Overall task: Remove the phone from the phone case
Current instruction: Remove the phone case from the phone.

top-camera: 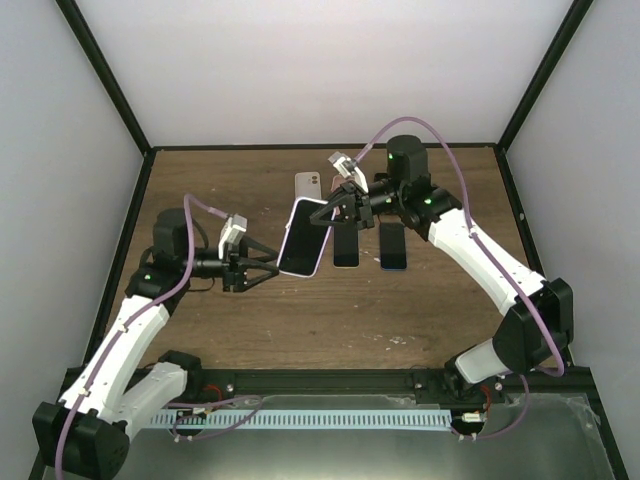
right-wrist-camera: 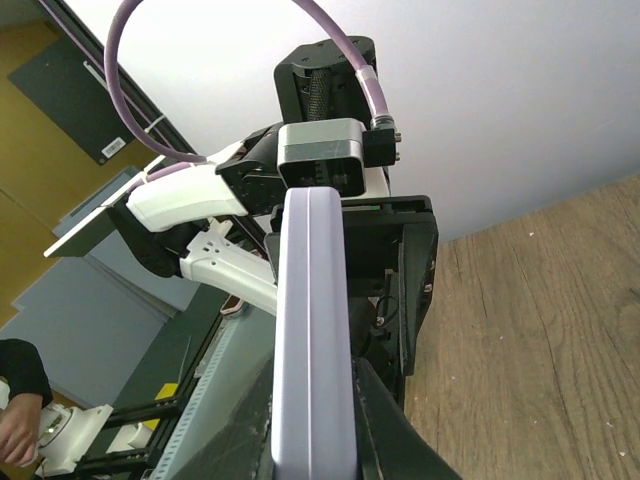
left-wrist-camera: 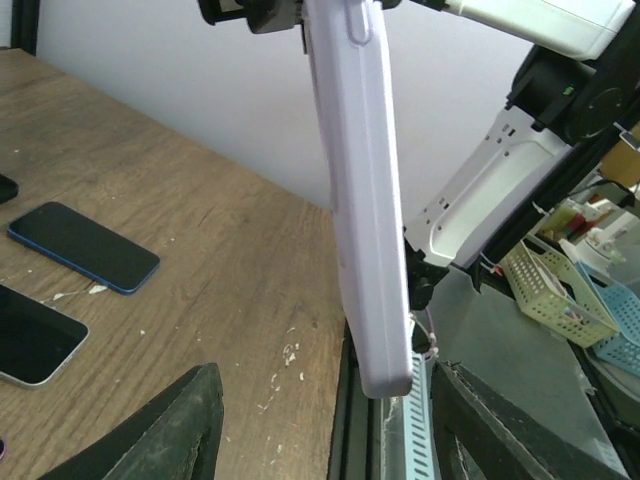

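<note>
The lavender phone case (top-camera: 303, 237) hangs tilted above the table, showing a black face framed by a lavender rim. I can tell the phone apart from the case. My right gripper (top-camera: 335, 205) is shut on the case's upper end; in the right wrist view the case edge (right-wrist-camera: 312, 340) runs up between its fingers (right-wrist-camera: 385, 430). My left gripper (top-camera: 272, 258) is open at the lower end. In the left wrist view both its fingers (left-wrist-camera: 170, 430) stand apart from the case (left-wrist-camera: 365, 200), not touching it.
A white phone (top-camera: 308, 185) lies behind the held case. A black phone (top-camera: 346, 245) and a blue phone (top-camera: 393, 246) lie side by side under the right arm. The left wrist view shows the blue phone (left-wrist-camera: 85, 247) and the table's near edge (left-wrist-camera: 345, 400).
</note>
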Motion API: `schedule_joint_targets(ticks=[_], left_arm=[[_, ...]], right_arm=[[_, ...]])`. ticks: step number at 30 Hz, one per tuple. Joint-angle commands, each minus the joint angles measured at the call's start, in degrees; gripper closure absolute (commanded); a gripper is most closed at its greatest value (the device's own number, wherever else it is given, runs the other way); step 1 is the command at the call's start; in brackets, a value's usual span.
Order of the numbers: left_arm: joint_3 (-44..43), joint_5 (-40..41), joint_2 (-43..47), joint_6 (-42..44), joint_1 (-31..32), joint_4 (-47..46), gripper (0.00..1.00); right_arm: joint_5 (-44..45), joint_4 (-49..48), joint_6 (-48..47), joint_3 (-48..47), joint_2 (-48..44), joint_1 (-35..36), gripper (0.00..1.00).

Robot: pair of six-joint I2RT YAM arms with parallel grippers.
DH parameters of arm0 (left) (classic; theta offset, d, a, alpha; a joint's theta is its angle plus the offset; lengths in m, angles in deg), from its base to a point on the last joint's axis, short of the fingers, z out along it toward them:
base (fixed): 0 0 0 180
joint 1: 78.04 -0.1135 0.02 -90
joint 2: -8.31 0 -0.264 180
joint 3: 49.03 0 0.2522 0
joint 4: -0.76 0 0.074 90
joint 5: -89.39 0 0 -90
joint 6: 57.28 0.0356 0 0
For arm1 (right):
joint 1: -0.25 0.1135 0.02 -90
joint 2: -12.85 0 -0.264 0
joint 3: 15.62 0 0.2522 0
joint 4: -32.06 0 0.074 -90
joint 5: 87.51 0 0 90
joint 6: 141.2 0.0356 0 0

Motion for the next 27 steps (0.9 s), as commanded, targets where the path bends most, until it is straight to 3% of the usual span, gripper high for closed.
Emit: schedule_joint_targets(ticks=[1,11,27], left_arm=[[0.3,2.2,0.1,0.8,0.2,-0.3,0.43],[0.9,8.6,-2.1,-0.3,-2.5,-1.5,0.57],[0.9,16.0,-7.5,0.9,-4.4,-1.0,0.61]], right_arm=[[-2.0,-2.5,1.4,-2.1,-2.5,0.1,0.99],[-7.0,-7.2,5.4,-0.1,-3.8,0.1,0.99],[-11.5,-12.5,10.7,0.3,-5.0,0.2,0.99]])
